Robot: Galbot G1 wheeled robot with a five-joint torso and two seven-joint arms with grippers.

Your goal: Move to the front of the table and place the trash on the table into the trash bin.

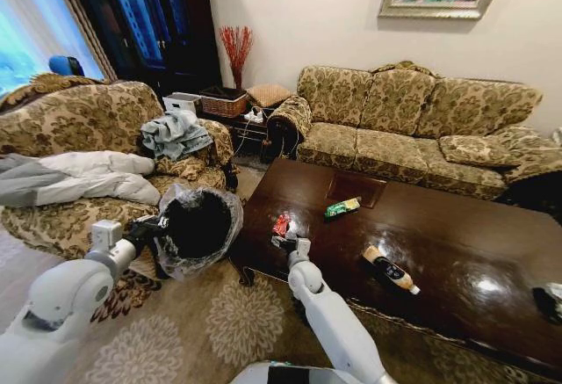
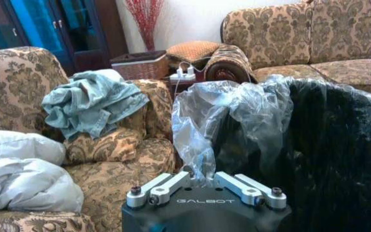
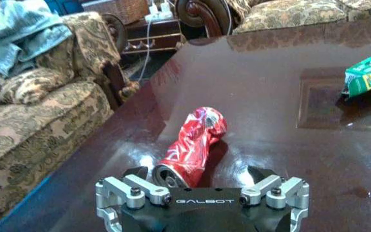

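A crushed red can [image 3: 195,142] lies on the dark glossy table [image 1: 457,243] near its left end. My right gripper [image 3: 202,182] is open just in front of it, and the can's near end sits between the two fingers [image 3: 137,174]. In the head view that right gripper [image 1: 286,242] hovers at the can [image 1: 281,223]. Further along the table lie a green wrapper [image 1: 342,207], an orange-and-black bottle [image 1: 391,270] and a small silvery can [image 1: 551,296]. My left gripper [image 2: 202,180] is shut on the bag-lined rim of the black trash bin [image 2: 314,145], holding the trash bin [image 1: 200,226] up beside the table's left end.
A patterned armchair [image 1: 79,138] with white and blue-grey clothes stands to the left, close behind the bin. A long sofa [image 1: 413,120] runs behind the table. A wicker basket [image 1: 224,101] and a side table fill the corner. Patterned carpet [image 1: 219,322] lies in front.
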